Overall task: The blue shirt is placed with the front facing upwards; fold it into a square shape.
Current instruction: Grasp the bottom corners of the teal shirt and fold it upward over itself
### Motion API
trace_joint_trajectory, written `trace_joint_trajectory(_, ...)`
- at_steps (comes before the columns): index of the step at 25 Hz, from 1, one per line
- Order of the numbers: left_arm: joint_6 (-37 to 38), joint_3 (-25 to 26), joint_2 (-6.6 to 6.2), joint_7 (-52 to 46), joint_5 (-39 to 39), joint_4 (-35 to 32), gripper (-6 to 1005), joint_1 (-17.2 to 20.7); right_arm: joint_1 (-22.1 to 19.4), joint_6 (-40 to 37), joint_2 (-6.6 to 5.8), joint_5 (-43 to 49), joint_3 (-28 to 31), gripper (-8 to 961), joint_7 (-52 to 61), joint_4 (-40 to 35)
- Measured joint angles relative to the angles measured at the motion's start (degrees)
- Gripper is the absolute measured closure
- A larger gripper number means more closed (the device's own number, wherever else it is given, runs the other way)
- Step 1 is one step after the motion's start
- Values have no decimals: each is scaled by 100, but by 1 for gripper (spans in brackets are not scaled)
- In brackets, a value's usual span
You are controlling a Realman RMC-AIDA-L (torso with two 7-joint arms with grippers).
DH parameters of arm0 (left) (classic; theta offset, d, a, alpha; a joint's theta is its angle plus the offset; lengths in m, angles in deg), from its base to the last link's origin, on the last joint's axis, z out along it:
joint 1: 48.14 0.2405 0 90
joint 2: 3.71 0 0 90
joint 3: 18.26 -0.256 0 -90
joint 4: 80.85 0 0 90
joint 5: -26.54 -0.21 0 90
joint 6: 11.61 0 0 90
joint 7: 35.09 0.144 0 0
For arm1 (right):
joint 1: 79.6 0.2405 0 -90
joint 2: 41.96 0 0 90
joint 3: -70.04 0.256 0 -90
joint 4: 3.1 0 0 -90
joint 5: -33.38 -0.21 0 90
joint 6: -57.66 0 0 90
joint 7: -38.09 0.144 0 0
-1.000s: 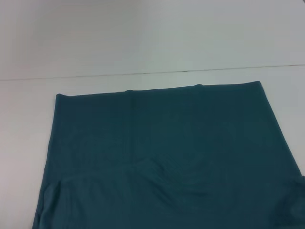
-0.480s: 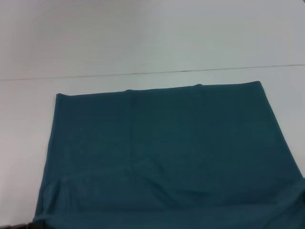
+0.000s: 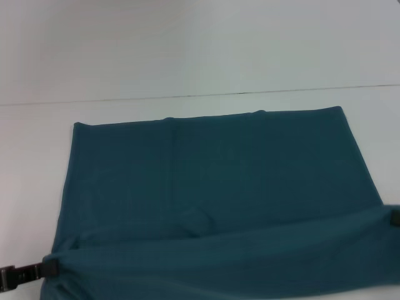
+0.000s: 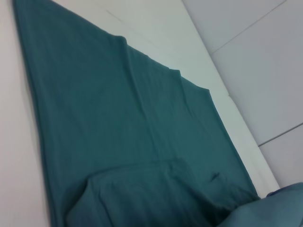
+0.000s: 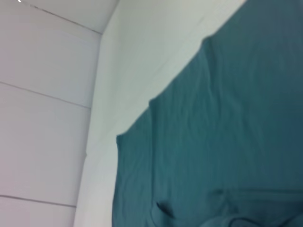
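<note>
We hold the near edge of the blue shirt [image 3: 212,187] lifted at both corners, probably to fold it forward: the left gripper [image 3: 47,267] is closed on the cloth, while the right gripper [image 3: 395,217] is barely visible. The shirt lies on the white table [image 3: 187,56], plain teal and smooth.

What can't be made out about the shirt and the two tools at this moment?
- Blue shirt: near hem cut off by the head view's bottom edge; chest print and neck show in no view.
- Left tool: in the head view, only a dark part at the shirt's near left corner shows; its tip shows on top of the cloth.
- Right tool: cut off by the head view's right edge.
- Neither wrist view shows its own tool.
</note>
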Motion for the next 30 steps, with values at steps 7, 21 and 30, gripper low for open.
trace_joint_trajectory(7, -174, 4, -95, -101, 0, 61, 938, -271, 229, 193, 0, -120, 57, 912, 149, 11)
trace_joint_trajectory(21, -919, -88, -297, -294, -78, 343, 939, -975, 493, 917, 3, -594, 10, 912, 295, 102)
trace_joint_trajectory(30, -1430, -157, -347, -308, -95, 572, 938, -1357, 761, 1426, 49, -569, -13, 912, 294, 187)
